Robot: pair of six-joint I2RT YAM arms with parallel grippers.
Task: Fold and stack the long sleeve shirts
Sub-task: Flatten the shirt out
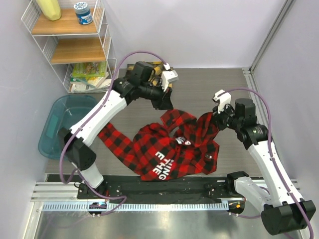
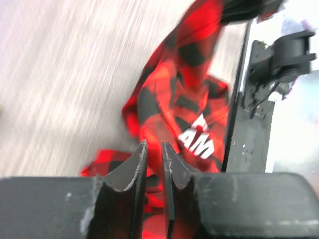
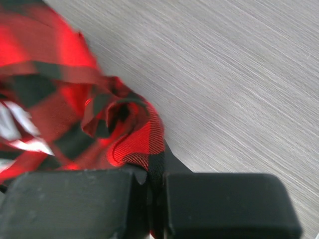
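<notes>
- The red-and-black shirt (image 1: 169, 149) lies crumpled on the worktop (image 1: 214, 84), to the right of the teal tub (image 1: 48, 133) that sits at my left edge.
- One sleeve (image 1: 112, 137) is laid out flat and points back toward the tub. Its end stops near the tub's right wall without touching it.
- The shirt's white lettering (image 1: 162, 167) faces up on the part nearest me, well to the right of the tub and just short of the black rail (image 1: 164, 186) that carries my bases.
- My right fingers (image 3: 75, 199) are pressed together with a fold of the red check cloth (image 3: 129, 144) caught between them. This is the corner of the shirt farthest from the tub, and the cloth is lifted and bunched up to the grip.
- My left fingers (image 2: 130, 172) stand almost together, with only a thin slit between them. They hang at the shirt's far edge, right of the tub and farther from me than it is.
- From my left wrist I see red cloth (image 2: 174, 99) behind and below the tips, and the lettering (image 2: 199, 142) off to one side. The picture is blurred, and I cannot tell whether any cloth is actually caught in the slit.
- A white wire shelf (image 1: 67, 50) with wooden boards stands just beyond the tub. A yellow item and a blue-capped jar are on its top board, and books or packets are on the lowest one.
</notes>
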